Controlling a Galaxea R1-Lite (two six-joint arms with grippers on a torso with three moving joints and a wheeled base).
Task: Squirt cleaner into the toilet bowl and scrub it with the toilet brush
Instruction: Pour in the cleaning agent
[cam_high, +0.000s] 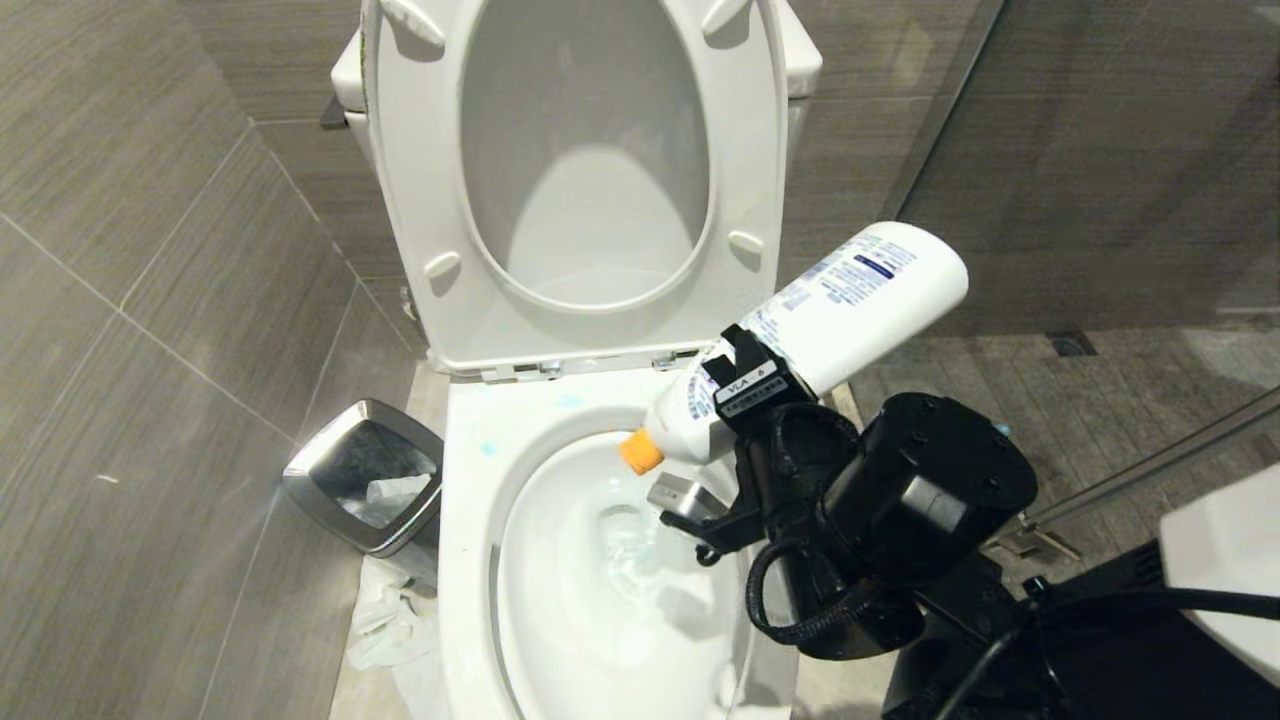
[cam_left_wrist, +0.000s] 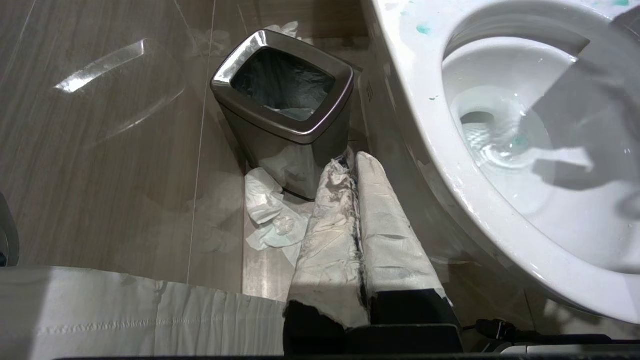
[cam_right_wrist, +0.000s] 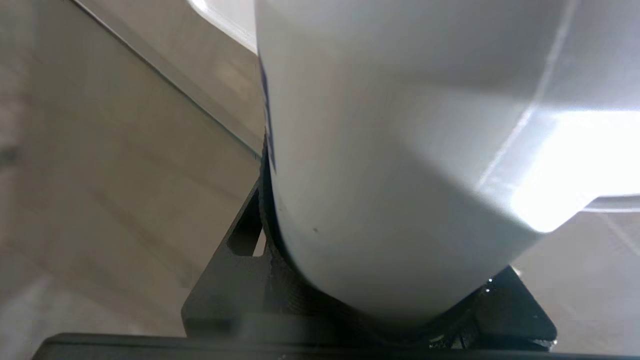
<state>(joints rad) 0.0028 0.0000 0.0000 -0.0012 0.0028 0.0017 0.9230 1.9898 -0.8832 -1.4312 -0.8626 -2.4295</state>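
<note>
- White plastic is filling the right gripper (cam_high: 755, 385): its jaws are clamping the cleaner (cam_high: 830, 320) around the lower body, half closed because the bottle itself is keeping them apart
- Cleaner bottle is lying tilted, base up toward the right and its orange cap (cam_high: 641, 452) pointing down over the back rim of the toilet bowl (cam_high: 470, 560), just above the basin
- To be doing this step well, I judge the cap should be sitting clearly inside the rim line before any squeeze (teal spots on the rim (cam_left_wrist: 423, 29) suggest some liquid is landing outside the basin), and the pinch should be firm and steady so the stream is running down the inner wall
- Sweeping the nozzle around the rim would be spreading cleaner more evenly than one spot
- Left gripper (cam_left_wrist: 356, 165) is hanging parked beside the bowl with its wrapped fingers pressed together, holding nothing
- Head view is showing the raised seat (cam_high: 420, 200) and the bottle's tilt; the left wrist view is also showing rippling water with a teal tint at the drain, plus the steel bin (cam_left_wrist: 285, 100) and crumpled tissue (cam_left_wrist: 270, 210) on the floor
- Right wrist view is giving only the bottle wall pressed into the jaws
- Toilet brush is not appearing in any view
</note>
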